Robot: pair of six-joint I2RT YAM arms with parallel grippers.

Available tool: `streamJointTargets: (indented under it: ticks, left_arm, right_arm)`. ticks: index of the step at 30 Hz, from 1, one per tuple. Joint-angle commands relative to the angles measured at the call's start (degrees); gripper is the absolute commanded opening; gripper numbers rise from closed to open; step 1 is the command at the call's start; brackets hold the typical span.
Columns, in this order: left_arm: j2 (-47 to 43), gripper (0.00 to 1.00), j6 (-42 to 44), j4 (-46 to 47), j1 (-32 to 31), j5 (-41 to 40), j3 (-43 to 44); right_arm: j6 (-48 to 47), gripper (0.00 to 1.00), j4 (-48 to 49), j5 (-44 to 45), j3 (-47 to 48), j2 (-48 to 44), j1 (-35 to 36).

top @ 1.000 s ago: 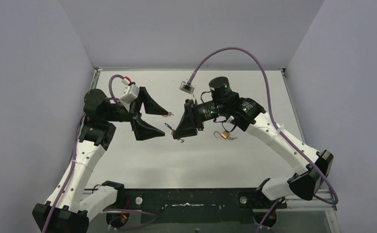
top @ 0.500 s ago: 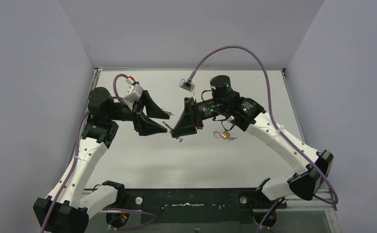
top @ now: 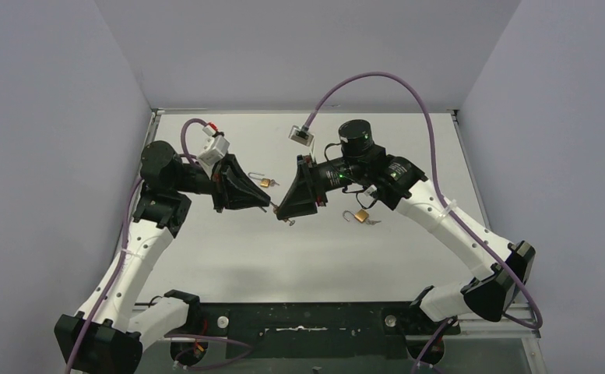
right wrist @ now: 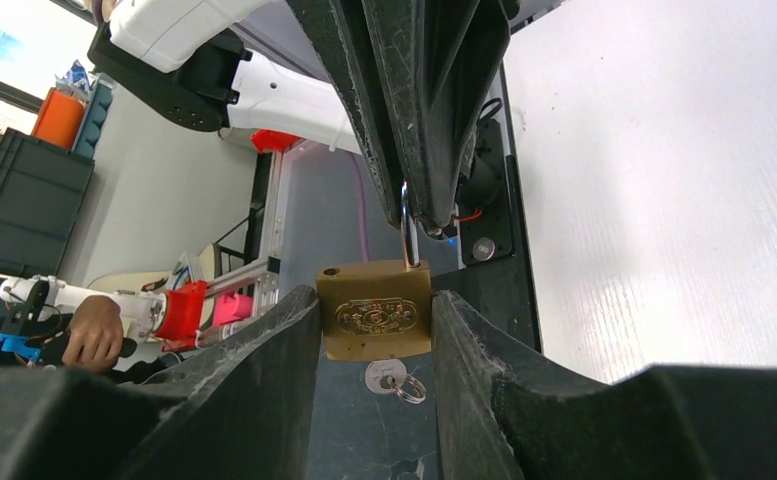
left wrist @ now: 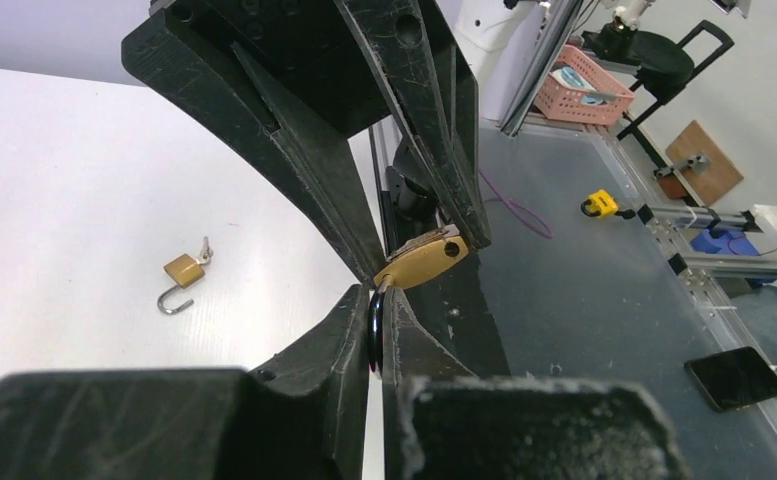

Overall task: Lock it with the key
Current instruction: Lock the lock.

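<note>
A brass padlock (right wrist: pixel 374 312) sits upright between the fingers of my right gripper (right wrist: pixel 374 300), which is shut on its body. A silver key (right wrist: pixel 386 376) with a small ring hangs from the lock's underside. The steel shackle (right wrist: pixel 405 235) rises from the lock into the fingers of my left gripper (left wrist: pixel 376 300). In the left wrist view that gripper is shut on the shackle, with the brass padlock (left wrist: pixel 422 260) just beyond its tips. Seen from above, the left gripper (top: pixel 268 206) and right gripper (top: pixel 287 212) meet tip to tip above the table's middle.
Two other small brass padlocks lie on the white table: one (top: pixel 265 182) behind the left gripper, and one (top: pixel 359 216) with an open shackle under the right arm, also seen as the padlock (left wrist: pixel 182 275). Grey walls close in on three sides. A purple cable (top: pixel 377 78) arches overhead.
My left gripper has gone from wide open to shut on the shackle. The right arm and its padlock have held still.
</note>
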Motion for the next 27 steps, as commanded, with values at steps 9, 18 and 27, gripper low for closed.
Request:
streamJointTargets:
  ticks: [9, 18, 27]
  left_arm:
    - [1.8, 0.00, -12.7, 10.7, -0.2, -6.6, 3.9]
    - [2.7, 0.00, -17.6, 10.1, -0.1, -24.7, 7.7]
    - [2.4, 0.00, -21.1, 14.8, -0.1, -32.7, 11.4]
  right_arm:
    - [-14.4, 0.35, -15.4, 11.6, 14.5, 1.0, -1.5]
    - [-26.6, 0.73, -22.5, 36.5, 23.1, 2.1, 7.3]
    - [-29.7, 1.00, -10.2, 33.0, 17.3, -5.7, -2.3]
